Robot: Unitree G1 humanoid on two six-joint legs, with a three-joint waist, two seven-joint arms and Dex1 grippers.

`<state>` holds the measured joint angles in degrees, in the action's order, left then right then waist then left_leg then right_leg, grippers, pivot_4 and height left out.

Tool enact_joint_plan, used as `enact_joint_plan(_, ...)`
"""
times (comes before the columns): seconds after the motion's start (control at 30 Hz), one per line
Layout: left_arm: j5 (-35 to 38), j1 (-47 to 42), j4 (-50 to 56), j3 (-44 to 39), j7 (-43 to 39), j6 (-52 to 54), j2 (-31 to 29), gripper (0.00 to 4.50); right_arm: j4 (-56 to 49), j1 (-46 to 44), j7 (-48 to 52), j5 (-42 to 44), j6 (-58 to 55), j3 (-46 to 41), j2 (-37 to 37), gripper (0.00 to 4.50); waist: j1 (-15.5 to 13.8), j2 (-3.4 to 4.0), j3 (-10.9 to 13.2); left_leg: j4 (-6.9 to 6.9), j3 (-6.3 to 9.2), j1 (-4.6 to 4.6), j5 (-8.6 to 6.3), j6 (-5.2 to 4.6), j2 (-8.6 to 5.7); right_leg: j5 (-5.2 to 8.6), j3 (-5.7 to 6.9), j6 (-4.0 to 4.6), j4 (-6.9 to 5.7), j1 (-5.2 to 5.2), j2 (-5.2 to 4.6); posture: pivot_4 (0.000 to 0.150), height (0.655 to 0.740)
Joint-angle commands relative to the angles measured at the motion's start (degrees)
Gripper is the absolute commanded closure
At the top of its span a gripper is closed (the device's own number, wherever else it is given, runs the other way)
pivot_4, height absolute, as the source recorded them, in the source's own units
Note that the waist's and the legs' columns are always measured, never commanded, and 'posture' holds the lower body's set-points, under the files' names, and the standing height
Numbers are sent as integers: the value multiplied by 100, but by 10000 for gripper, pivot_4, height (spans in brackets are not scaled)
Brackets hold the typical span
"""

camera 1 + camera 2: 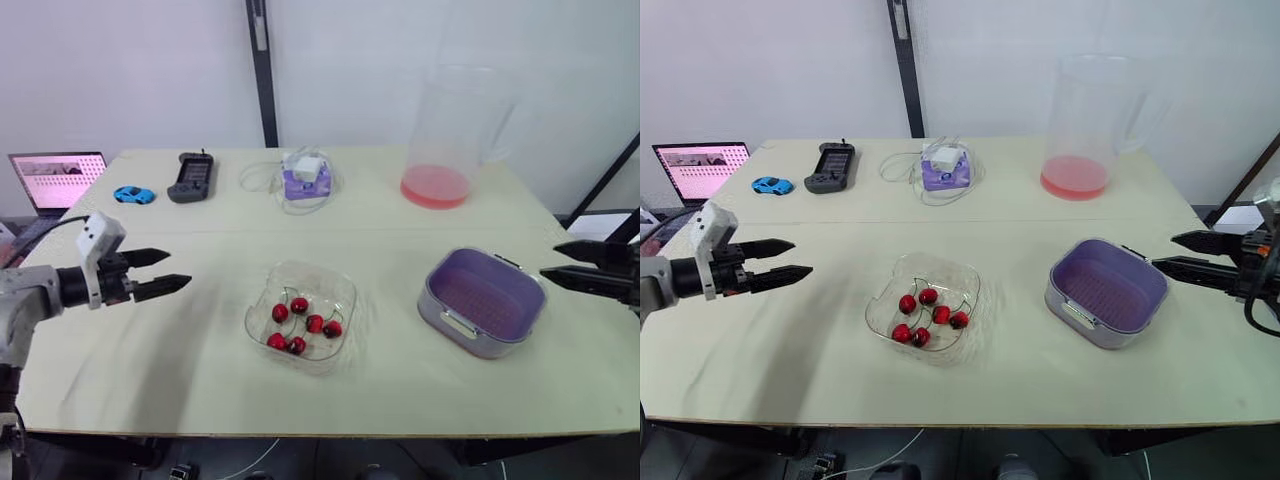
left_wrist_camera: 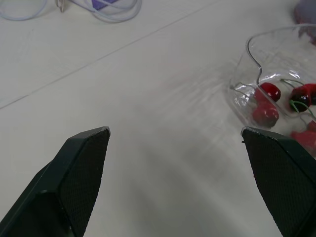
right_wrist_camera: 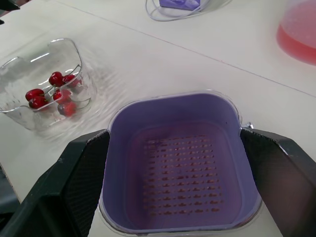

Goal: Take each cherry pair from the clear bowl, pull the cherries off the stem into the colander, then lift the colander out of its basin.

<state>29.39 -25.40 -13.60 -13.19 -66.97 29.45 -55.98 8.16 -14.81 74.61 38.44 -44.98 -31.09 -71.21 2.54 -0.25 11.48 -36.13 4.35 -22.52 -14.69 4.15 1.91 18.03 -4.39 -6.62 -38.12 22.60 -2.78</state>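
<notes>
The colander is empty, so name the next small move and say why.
Probably move the left pincer toward the bowl: it is open and nearest, the cherries all lie there, and the colander holds nothing.

Open bench around the bowl, with clutter only far behind it

Bare bench [image 1: 190, 350] lies left of the bowl [image 1: 335, 285] and in front of it, and a clear strip separates it from the colander [image 1: 483, 297] on its right. The bowl's top is open. Well behind the bowl stand a tall pitcher [image 1: 450, 135], a charger with a coiled cable [image 1: 303, 178], a handset [image 1: 190, 177], a toy car [image 1: 133, 194] and a laptop [image 1: 57, 180].
</notes>
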Motion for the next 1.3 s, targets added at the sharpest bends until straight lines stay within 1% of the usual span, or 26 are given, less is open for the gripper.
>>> enact_joint_plan(0.03,93,-80,147,-196,-63,61,-109,0,-38,-119,-65,34,115,-256,-50,203,-6,0,0,0,0,0,0,0,0,0,0,0,0,0,-1,1500,7332)
enact_joint_plan(0.27,216,7,200,-270,-214,168,-115,0,-60,-19,-122,25,212,-309,22,203,-2,0,0,0,0,0,0,0,0,0,0,0,-1,0,0,1500,7332)
enact_joint_plan(0.4,250,-32,257,-245,-161,193,-69,0,-22,-10,-159,33,226,-337,29,203,-2,0,0,-1,0,0,0,0,0,0,0,0,-1,-1,0,1500,7332)
enact_joint_plan(0.6,276,-498,-86,-202,-106,178,42,0,-245,5,-443,-39,261,-279,76,203,-4,0,0,-4,0,0,0,0,-1,0,1,0,-2,-2,0,1500,7332)
enact_joint_plan(0.7,112,-327,231,-96,-201,-370,200,0,-1103,-495,-1002,393,-332,163,279,203,43,6,-3,-3,0,3,0,0,0,0,-1,0,-3,-2,0,1500,7332)
enact_joint_plan(0.73,234,-185,454,-143,-274,-374,270,0,-1478,-746,-1213,564,-523,371,402,203,70,7,-3,-2,-1,5,0,0,1,-1,-4,0,-6,-1,3,1500,7332)
enact_joint_plan(0.83,472,28,814,-263,-313,-245,382,0,-1978,-1062,-1506,739,-800,644,551,203,85,7,-2,2,1,2,1,1,6,0,-4,1,-10,7,8,1500,7332)
enact_joint_plan(0.9,583,188,1032,-250,-329,-72,395,0,-2512,-1272,-1611,688,-704,1102,629,203,65,5,-2,0,4,-7,1,1,6,0,-1,1,-8,11,8,1500,7332)
enact_joint_plan(0.93,712,234,1116,-278,-317,86,418,0,-2886,-1465,-1760,568,-649,1479,688,203,57,5,-2,-2,4,-9,1,1,5,0,-2,1,-7,11,4,1500,7332)
enact_joint_plan(0.97,794,260,1184,-299,-308,160,437,0,-3198,-1891,-1981,549,-774,1948,894,203,67,5,-2,-3,3,-9,1,1,4,0,-2,1,-7,10,3,1500,7332)
enact_joint_plan(1.03,935,312,1398,-327,-283,276,477,0,-3517,-2985,-2402,545,-1293,2916,1535,203,123,6,-2,-6,2,-6,2,4,5,-2,-3,3,-13,12,5,1500,7332)
enact_joint_plan(1.1,1036,359,1656,-344,-202,427,486,0,-3468,-3803,-2505,355,-1734,3738,1981,203,146,6,-1,-1,8,-7,14,24,6,-3,-2,5,-24,20,6,1500,7332)
enact_joint_plan(1.17,1168,381,1857,-460,-78,523,528,0,-3235,-4378,-2650,50,-2175,4402,2216,203,122,4,-3,0,17,-15,14,24,6,-3,4,6,-28,27,8,1500,7332)
enact_joint_plan(1.23,1275,464,2056,-587,10,547,545,0,-3031,-4762,-2874,-160,-2505,4825,2503,203,70,-3,-7,-6,30,-39,14,24,5,-3,19,6,-19,36,3,1500,7332)
enact_joint_plan(1.3,1357,579,2235,-692,120,602,539,0,-2920,-4979,-3080,-321,-2699,5086,2806,203,59,-6,-8,-24,31,-88,16,27,0,-5,23,5,-22,78,-3,1500,7332)
